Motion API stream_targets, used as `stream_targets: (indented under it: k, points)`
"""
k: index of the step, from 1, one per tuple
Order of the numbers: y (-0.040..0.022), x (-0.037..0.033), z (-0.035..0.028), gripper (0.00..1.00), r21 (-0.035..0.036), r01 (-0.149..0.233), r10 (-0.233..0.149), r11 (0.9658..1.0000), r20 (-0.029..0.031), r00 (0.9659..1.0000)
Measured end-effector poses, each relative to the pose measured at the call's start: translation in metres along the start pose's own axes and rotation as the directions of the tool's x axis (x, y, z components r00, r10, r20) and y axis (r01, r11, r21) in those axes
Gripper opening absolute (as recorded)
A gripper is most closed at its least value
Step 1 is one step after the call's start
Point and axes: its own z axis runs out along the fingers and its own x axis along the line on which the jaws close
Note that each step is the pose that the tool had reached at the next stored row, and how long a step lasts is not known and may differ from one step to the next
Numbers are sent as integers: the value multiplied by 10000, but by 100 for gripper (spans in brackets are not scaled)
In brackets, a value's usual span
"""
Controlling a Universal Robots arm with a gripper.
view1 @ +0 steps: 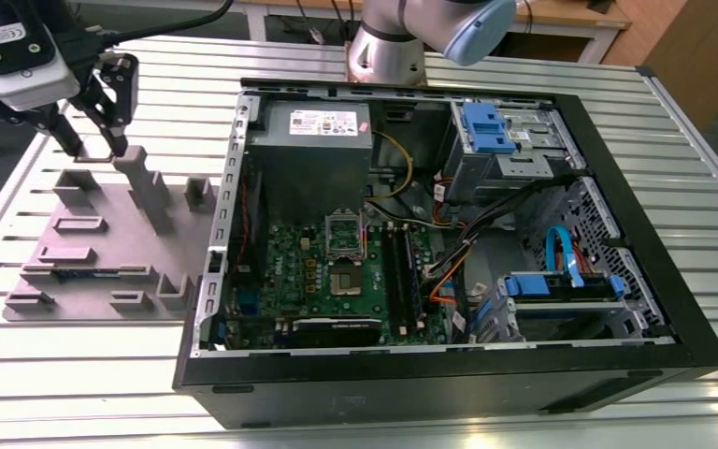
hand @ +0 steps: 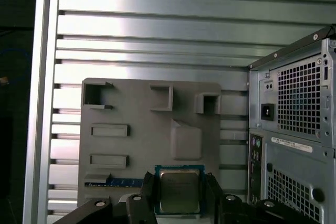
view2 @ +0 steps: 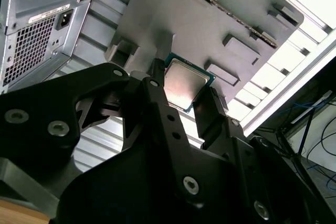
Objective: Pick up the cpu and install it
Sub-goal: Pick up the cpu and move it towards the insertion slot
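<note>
Gripper [view1: 94, 150]: the fingers [view2: 210, 111] are drawn in narrow and flank two opposite edges of the cpu [view2: 184, 84], apparently clamped on it. It hangs over the far end of the grey fixture plate [view1: 97, 253], which lies on the slatted metal table [view1: 85, 374] at the exterior view's left, just beside the open computer case [view1: 459, 379]. Judged from both wrist views, the chip is raised clear of the plate rather than resting on it, since it looks large against the plate's moulded pockets. Progress: pick-up appears accomplished; installation is outstanding. The socket [view1: 345, 279] on the green motherboard [view1: 287, 271], inside the case and well apart from the gripper, shows a dark square with its metal frame apparently swung open toward the far side. Condition of the part: a flat square with a pale silver-grey metal top and a thin green rim, held roughly level; no damage is discernible. The underside is hidden and cannot be assessed.
</note>
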Motion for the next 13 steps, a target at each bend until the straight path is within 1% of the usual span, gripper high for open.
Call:
stream_targets:
  k: [13]
  points:
    - [-4, -168, 4, 47, 0, 0, 0, 10000, 0, 10000]
